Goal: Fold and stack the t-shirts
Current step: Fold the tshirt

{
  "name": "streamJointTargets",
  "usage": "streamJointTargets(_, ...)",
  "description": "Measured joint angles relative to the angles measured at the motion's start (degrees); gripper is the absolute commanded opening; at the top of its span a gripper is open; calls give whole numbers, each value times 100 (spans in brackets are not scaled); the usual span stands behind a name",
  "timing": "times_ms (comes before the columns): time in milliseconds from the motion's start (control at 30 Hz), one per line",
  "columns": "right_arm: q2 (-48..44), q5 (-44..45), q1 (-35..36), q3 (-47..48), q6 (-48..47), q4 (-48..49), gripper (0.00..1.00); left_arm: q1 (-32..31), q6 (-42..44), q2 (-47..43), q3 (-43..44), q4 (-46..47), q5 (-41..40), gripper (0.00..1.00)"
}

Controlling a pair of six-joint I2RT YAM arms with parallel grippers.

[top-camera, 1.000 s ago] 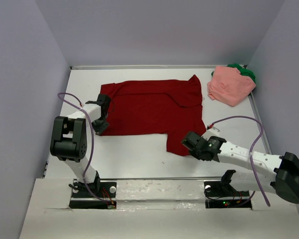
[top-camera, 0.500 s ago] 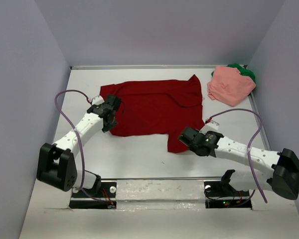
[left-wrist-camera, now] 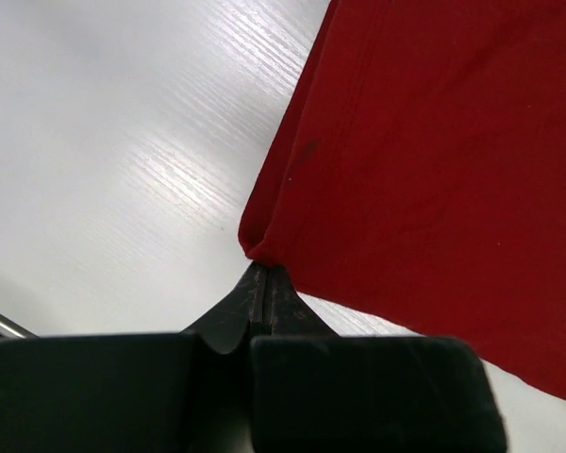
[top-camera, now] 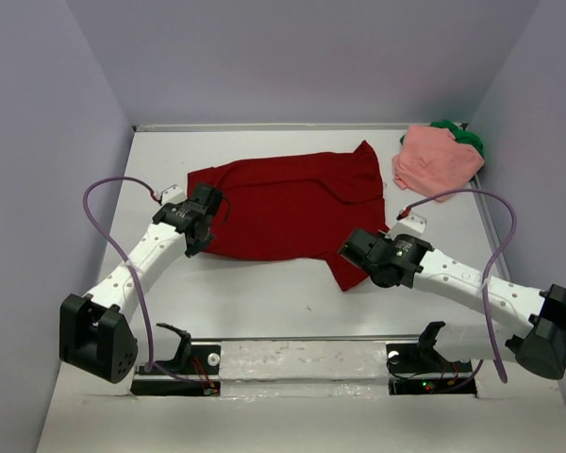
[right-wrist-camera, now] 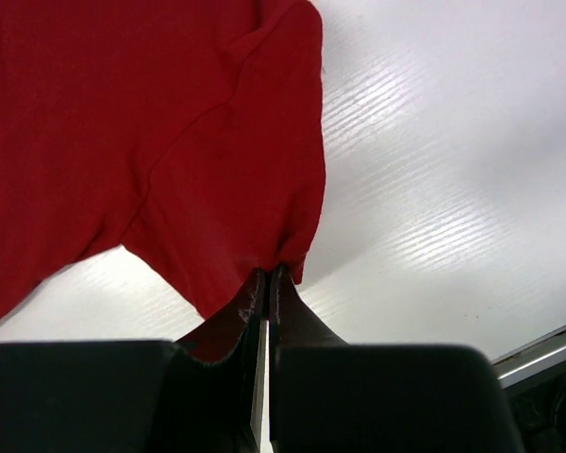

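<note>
Mostly flat dark red t-shirt (top-camera: 292, 203)

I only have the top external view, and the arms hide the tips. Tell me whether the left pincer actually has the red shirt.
Observer: Yes. In the left wrist view the left pincer is shut on a corner of the dark red t-shirt, gripped at the very tips.
Operator: Now check the right one.
Observer: The right pincer is shut on a narrow flap at the shirt's edge.
Operator: Report what surrounds that flap.
Observer: Glossy white table beside it.
</note>
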Motion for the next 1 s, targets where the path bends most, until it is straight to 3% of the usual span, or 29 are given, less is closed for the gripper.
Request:
streamJointTargets(400,337,645,-162,1113,-15,-942,0,9,66,306,2,66,87,0)
streamJointTargets(833,503,577,-1945,1095,-2448,634,0,914,468,417,-87,544,584,0)
streamJointTargets(1000,745,413,-2260,1093,-3174,1180,0,1266,588,439,-116,616,686,0)
